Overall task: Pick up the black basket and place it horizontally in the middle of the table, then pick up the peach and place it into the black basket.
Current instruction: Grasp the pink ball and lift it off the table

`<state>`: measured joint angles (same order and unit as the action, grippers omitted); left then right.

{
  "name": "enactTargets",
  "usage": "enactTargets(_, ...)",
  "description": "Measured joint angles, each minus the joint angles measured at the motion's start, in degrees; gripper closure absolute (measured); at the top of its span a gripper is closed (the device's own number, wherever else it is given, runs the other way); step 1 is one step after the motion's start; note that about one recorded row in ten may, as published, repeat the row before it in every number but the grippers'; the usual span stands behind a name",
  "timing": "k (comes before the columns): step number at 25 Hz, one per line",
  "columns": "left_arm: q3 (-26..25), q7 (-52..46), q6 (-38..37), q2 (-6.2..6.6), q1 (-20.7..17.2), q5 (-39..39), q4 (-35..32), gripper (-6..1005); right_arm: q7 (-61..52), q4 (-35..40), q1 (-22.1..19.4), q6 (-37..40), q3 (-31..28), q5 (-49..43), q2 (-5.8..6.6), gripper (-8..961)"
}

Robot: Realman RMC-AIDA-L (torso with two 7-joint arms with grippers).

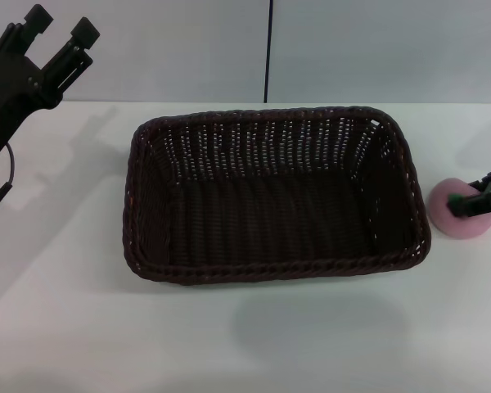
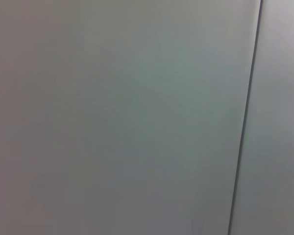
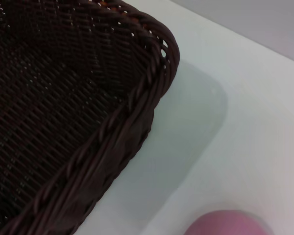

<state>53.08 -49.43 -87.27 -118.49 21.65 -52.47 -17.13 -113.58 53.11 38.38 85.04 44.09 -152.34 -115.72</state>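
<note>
The black basket (image 1: 274, 192) lies lengthwise across the middle of the white table (image 1: 65, 311), open side up and with nothing in it. Its braided rim and a corner (image 3: 147, 73) fill much of the right wrist view. The pink peach (image 1: 450, 209) rests on the table just off the basket's right end, and its top shows in the right wrist view (image 3: 228, 224). My right gripper (image 1: 473, 201) comes in from the right edge, its dark tip over the top of the peach. My left gripper (image 1: 61, 24) is raised at the far left, open and holding nothing.
A pale wall with a dark vertical seam (image 1: 269, 49) stands behind the table; the left wrist view shows only this wall and the seam (image 2: 245, 117). A cable (image 1: 4, 184) hangs from the left arm. Bare tabletop lies in front of the basket.
</note>
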Motion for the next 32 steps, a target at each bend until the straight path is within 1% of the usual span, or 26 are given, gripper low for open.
enactTargets(6,0.0,0.1,0.0,0.01,0.2,0.0,0.5,142,0.6,0.7,-0.5,0.4,-0.2,1.0,-0.06,640)
enactTargets(10,0.0,0.2,0.0,0.01,0.3,0.0,0.9,142,0.8,0.8,-0.7,1.0,-0.9,1.5,-0.12,665)
enactTargets(12,0.0,0.1,-0.1,0.01,0.2,0.0,0.9,142,0.9,1.1,-1.3,1.4,-1.9,3.4,0.08,678)
enactTargets(13,0.0,0.0,-0.2,0.01,0.1,0.0,0.9,142,0.9,1.5,-1.7,1.8,-3.0,5.2,0.36,684)
enactTargets(14,0.0,-0.1,-0.3,0.01,0.0,0.0,0.9,142,0.6,2.3,-2.5,2.6,-6.3,9.3,1.08,690)
enactTargets(15,0.0,-0.1,-0.4,0.01,-0.1,0.1,0.9,142,0.6,2.3,-2.5,2.6,-6.3,9.3,1.08,696)
enactTargets(17,0.0,-0.1,-0.4,0.01,-0.2,0.2,0.9,142,0.4,2.7,-3.5,3.9,-10.7,15.5,2.16,709)
enactTargets(18,0.0,-0.2,-0.5,0.01,-0.3,0.4,0.9,142,0.4,2.8,-3.9,4.8,-11.9,18.6,2.62,723)
enactTargets(20,0.0,-0.2,-0.6,0.02,-0.3,0.6,0.9,142,0.7,3.1,-5.0,7.1,-13.2,26.1,3.55,752)
enactTargets(22,0.0,-0.3,-0.7,0.06,-0.3,0.7,0.9,142,1.0,3.6,-6.0,9.0,-13.0,33.8,3.95,790)
enactTargets(23,0.0,-0.3,-0.8,0.08,-0.3,0.7,0.9,142,1.4,3.9,-6.3,10.1,-12.5,37.0,3.95,808)
enactTargets(24,0.0,-0.3,-0.8,0.08,-0.2,0.7,0.9,142,2.5,4.4,-6.5,12.2,-11.2,42.7,3.67,827)
enactTargets(25,0.0,-0.3,-0.9,0.08,-0.2,0.7,0.9,142,2.5,4.4,-6.5,12.2,-11.2,42.7,3.67,849)
enactTargets(27,0.0,-0.3,-1.0,0.06,-0.1,0.8,1.1,142,3.5,4.4,-5.9,13.3,-9.1,45.8,2.87,892)
enactTargets(30,0.0,-0.3,-1.1,0.04,0.0,0.8,1.5,142,5.5,3.4,-4.3,12.9,-4.8,46.6,1.23,956)
enactTargets(32,0.0,-0.3,-1.2,0.04,0.0,0.8,1.5,142,6.5,2.6,-3.3,12.0,-3.3,45.7,0.36,955)
